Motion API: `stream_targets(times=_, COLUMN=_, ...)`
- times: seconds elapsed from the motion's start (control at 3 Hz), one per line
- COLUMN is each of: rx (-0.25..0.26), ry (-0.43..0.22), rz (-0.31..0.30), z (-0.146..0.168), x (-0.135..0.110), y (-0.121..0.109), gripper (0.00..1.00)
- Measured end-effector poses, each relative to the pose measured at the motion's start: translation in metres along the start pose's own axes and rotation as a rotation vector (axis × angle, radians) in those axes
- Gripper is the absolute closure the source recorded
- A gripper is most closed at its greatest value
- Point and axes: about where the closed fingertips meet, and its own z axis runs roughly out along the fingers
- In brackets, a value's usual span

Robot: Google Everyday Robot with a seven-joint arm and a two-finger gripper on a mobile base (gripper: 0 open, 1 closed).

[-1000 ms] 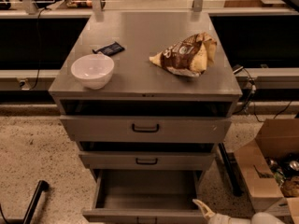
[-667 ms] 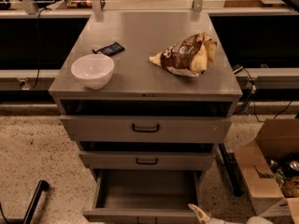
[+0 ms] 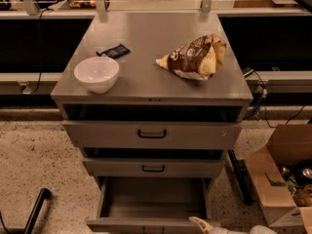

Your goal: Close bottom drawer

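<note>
Camera view: the bottom drawer [image 3: 153,203], narrowest of three in the grey metal cabinet [image 3: 151,89], stands pulled well out at the cabinet's foot, showing its plain grey inside; its low front panel runs left to right along the lower edge of view; the pale gripper [image 3: 208,225] sits at the right end of that panel, touching or just beside it; spread or closed, I cannot tell; the push should probably go straight back toward the cabinet.
</note>
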Motion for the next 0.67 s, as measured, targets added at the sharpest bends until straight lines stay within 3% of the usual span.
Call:
stream_targets(times=0.33, rx=0.018, ry=0.016, rz=0.023, z=0.033, x=0.046, y=-0.013, gripper=0.5)
stream_targets(times=0.67, rx=0.022, ry=0.033, rz=0.02, z=0.045, x=0.065, y=-0.018, gripper=0.72)
